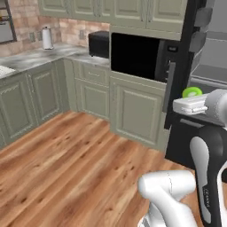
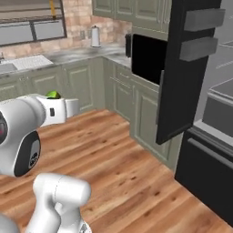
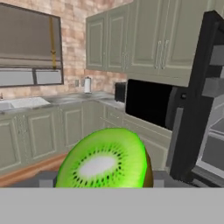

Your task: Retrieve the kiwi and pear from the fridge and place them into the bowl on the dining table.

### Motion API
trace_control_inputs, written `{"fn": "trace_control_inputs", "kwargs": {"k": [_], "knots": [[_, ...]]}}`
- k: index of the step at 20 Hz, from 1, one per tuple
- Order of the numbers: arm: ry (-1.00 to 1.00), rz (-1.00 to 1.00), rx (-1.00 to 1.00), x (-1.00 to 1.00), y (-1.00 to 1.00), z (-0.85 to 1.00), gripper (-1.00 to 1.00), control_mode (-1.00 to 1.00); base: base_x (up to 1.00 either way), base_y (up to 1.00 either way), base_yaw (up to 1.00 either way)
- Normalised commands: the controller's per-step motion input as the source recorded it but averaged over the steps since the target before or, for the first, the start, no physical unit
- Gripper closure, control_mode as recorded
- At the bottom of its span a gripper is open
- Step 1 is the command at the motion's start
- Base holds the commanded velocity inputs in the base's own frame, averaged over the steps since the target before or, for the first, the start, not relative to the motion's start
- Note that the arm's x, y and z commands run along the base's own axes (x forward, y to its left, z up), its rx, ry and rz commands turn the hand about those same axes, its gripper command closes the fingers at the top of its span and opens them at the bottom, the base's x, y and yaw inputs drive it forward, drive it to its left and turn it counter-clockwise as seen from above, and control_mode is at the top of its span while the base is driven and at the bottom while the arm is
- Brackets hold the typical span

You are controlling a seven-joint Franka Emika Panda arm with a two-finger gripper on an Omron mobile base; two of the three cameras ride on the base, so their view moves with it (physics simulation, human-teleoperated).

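tall black fridge (image 2: 182, 77) at the right of both base views, door swung open toward the room, grey shelves visible behind it. pale green cabinets (image 1: 44, 93) and a built-in black microwave (image 1: 135, 55) along the far wall; wooden floor (image 1: 66, 168) below. white arm raised in front of the base, hand held level, away from the fridge interior.

gripper (image 1: 191, 94) clamped on the kiwi (image 3: 105, 159), jaws standing fairly wide around it. in the hand view, cut face of the kiwi right at the camera, bright green with a pale core and dark seeds, sitting between the finger tips. from the left base view, just a green sliver poking above the hand; from the right base view, a small green cap (image 2: 53, 94) on top of the wrist.

no pear, bowl or dining table to be found in these frames, so direction to the drop-off cannot be told; judged to lie away from the fridge, needing a turn of the base. kiwi roughly round, no long axis to mind. pear judged yet to be fetched.
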Motion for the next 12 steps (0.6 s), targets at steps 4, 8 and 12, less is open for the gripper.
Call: {"fn": "trace_control_inputs", "kwargs": {"k": [4, 8, 12], "knots": [[0.00, 0.00, 0.00, 0.00, 0.00, 0.00, 1.00, 1.00, -0.69, -0.03, 0.48], [0.00, 0.00, 0.00, 0.00, 0.00, 0.00, 1.00, 1.00, -0.52, 0.00, 0.59], [0.00, 0.00, 0.00, 0.00, 0.00, 0.00, 1.00, 1.00, -0.42, 0.00, 0.63]]}}
